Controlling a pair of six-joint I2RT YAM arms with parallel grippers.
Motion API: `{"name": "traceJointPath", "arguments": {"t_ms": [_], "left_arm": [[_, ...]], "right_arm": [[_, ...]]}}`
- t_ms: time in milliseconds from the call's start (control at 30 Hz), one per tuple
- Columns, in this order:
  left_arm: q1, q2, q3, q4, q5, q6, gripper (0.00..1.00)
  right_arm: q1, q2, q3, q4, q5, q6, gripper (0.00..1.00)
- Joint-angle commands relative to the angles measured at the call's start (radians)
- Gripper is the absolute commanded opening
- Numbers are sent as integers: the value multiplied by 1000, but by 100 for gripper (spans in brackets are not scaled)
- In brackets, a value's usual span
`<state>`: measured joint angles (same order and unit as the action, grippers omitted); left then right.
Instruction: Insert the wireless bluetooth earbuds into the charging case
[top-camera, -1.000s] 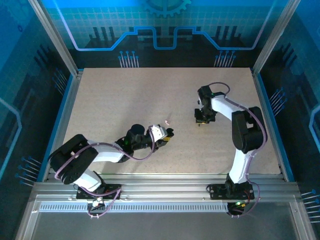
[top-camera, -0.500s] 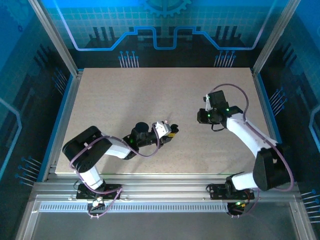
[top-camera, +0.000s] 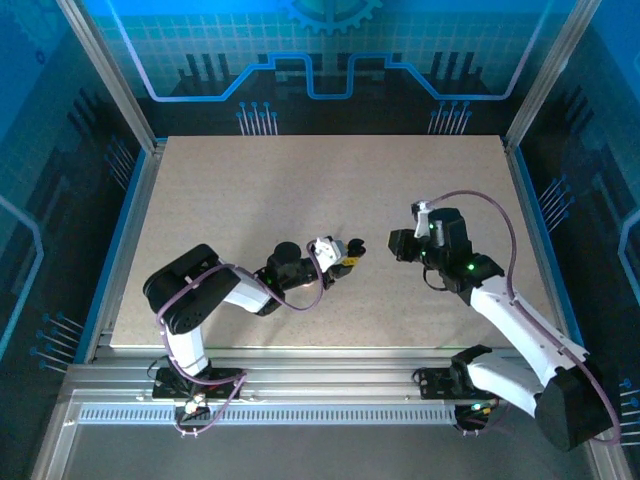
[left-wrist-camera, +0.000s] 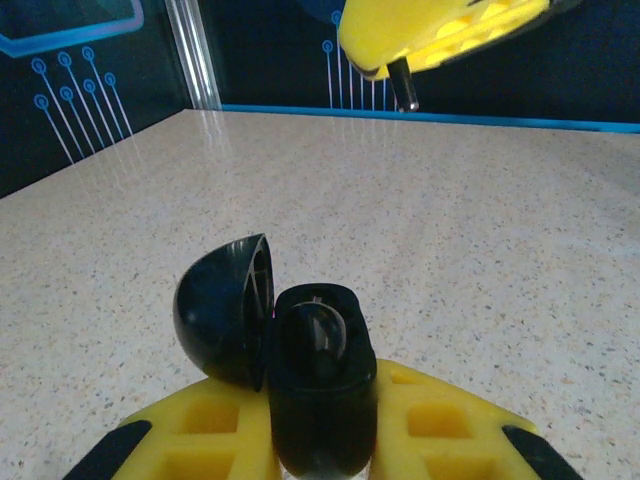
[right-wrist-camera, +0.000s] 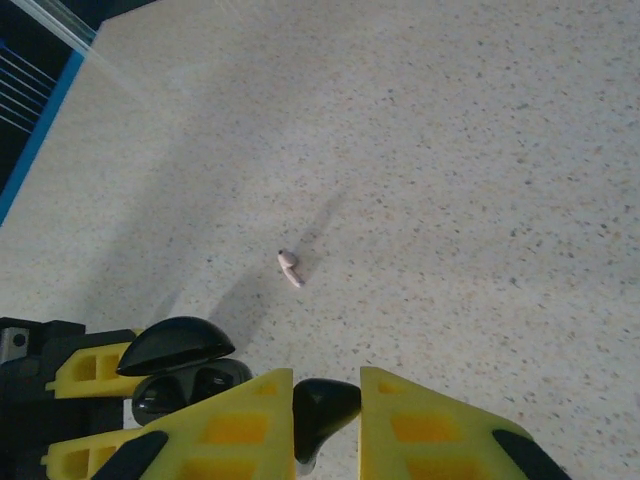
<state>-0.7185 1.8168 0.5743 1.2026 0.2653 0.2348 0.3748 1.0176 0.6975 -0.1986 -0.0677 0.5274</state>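
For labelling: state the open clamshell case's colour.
The rounded plastic case is glossy black; left wrist view.

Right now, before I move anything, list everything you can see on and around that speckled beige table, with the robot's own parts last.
Hinged black plastic charging case: one, black, lid open, clamped in the left gripper.
Small black earbud: one, black, pinched in the right gripper, close beside the open case.
Tiny pale pink loose piece: one, pinkish white, lying on the table beyond the case.
Speckled beige table: one, beige, beneath everything.
Patterned wall panels: several, blue, around the table.
Left gripper: one, yellow fingers, shut on the case.
Right gripper: one, yellow fingers, shut on the earbud.
Left arm and right arm: two, white and black with purple cables, bases at the near edge.
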Motion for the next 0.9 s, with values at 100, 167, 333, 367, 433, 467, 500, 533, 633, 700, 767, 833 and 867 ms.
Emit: {"name": "traceJointPath", "arguments": {"t_ms": [100, 167, 333, 367, 433, 467, 500, 533, 633, 700, 767, 833, 867], "left_arm": [[-13, -3, 17, 88, -13, -24, 14], [-16, -9, 12, 94, -21, -26, 14], [-18, -13, 9, 98, -30, -38, 14], [-18, -13, 9, 102, -30, -43, 14], [-17, -13, 10, 110, -30, -49, 14], [-17, -13, 11, 115, -32, -50, 14], [-17, -11, 12, 117, -33, -51, 14], [-16, -11, 13, 118, -37, -54, 14], [-18, -11, 12, 127, -37, -60, 14], [-19, -11, 12, 135, -34, -64, 14], [-18, -12, 13, 138, -34, -65, 14], [-17, -14, 16, 138, -31, -66, 14], [-19, -16, 16, 139, -29, -68, 14]], "right_arm": [[73, -16, -54, 178, 15, 66, 19], [99, -11, -56, 199, 34, 59, 19], [128, -7, -58, 236, 45, 50, 19], [131, -5, -58, 241, 43, 48, 19], [139, 2, -58, 248, 42, 48, 19], [142, 7, -59, 253, 42, 48, 19], [145, 10, -58, 257, 42, 48, 19], [151, 17, -58, 261, 42, 48, 19], [165, 34, -57, 272, 48, 45, 19], [171, 46, -56, 284, 53, 43, 19], [174, 61, -50, 290, 56, 40, 19], [178, 72, -47, 297, 59, 36, 19], [180, 78, -46, 300, 60, 36, 19]]}}
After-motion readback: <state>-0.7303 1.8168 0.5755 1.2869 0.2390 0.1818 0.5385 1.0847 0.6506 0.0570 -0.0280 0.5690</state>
